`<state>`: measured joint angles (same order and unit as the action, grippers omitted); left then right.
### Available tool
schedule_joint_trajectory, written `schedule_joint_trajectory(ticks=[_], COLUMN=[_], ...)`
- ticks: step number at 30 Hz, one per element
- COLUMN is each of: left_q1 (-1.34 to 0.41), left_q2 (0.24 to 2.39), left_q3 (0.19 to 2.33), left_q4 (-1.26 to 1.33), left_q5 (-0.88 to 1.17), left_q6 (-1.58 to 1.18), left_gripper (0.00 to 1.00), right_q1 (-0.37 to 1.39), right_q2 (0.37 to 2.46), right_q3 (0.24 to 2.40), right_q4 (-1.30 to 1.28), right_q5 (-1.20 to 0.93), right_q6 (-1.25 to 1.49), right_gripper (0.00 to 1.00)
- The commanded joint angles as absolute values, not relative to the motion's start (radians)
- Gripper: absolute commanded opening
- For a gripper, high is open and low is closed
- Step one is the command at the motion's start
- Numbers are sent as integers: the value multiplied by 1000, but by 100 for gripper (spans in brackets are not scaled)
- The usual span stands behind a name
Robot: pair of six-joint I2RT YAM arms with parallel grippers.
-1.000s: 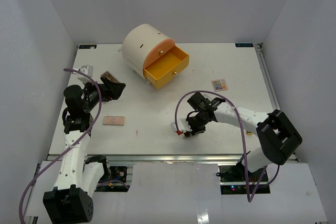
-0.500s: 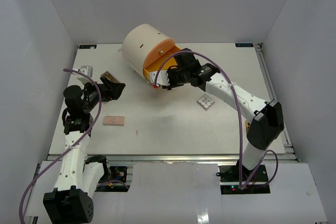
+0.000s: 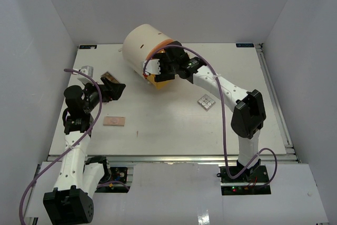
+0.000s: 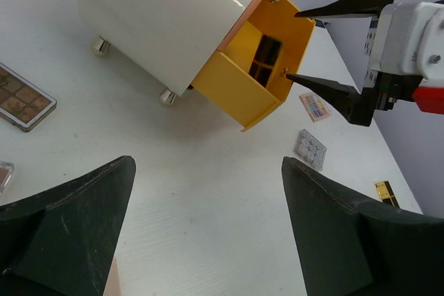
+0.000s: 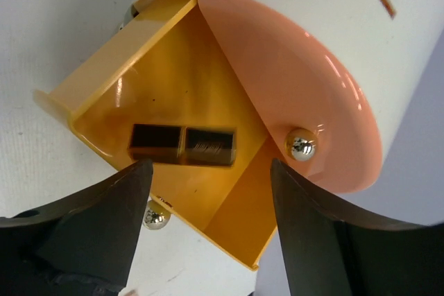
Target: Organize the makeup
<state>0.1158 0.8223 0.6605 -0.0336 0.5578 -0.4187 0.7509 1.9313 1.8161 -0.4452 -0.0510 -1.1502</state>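
My right fingers [image 5: 208,171] are spread wide and hold nothing, poised right over the open yellow drawer [image 5: 104,95] of the cream drawer unit [image 3: 139,40]. One black-and-gold case [image 5: 184,145] is inside the drawer, slightly blurred. My left fingers [image 4: 208,164] are also wide open and empty, hanging above the bench [image 3: 174,125] at the left, well apart from the drawer.

Out on the bench are a small square palette [image 3: 206,101] to the right and a flat pinkish-tan palette [image 3: 114,121] to the left. Both look light, stiff and smooth, probably plastic. A hard squeeze might crack or pop a lid. They lie flat and low, so I'd pinch across two opposite edges at mid-length, tips down to the bench, with moderate force. Glossy sides are a slip risk.
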Motion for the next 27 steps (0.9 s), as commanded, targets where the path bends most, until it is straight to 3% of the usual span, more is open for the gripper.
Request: schedule_joint_trajectory(ticks=[1,4,7,13,20,27], left_q1=[117,117,117,115,115,115], left_q2=[820,824,838,941,918,898], left_q3=[649,647,633,621,616,613], left_q4=[-36,-31,-21,-56,-37,-35], left_q5=[564,579,624,747,825,831], left_q6=[-412,-421,-456,-583,-628,-630], left_gripper=[97,97,97,97,97,97], right_q1=[718,677,591,302,45,-193], right_q2=[1892,1844,1750,1516,1263,1194], right_q3=[1815,1812,1761,1387,980,877], right_q4=[-350,-350,-348,-264,-270,-364], right_q5=[-68,-152,-380,-899,-915,-1046], right_q6=[-1064,-954,-789,-579,-610,-627], right_gripper=[78,79,81,85,86,86])
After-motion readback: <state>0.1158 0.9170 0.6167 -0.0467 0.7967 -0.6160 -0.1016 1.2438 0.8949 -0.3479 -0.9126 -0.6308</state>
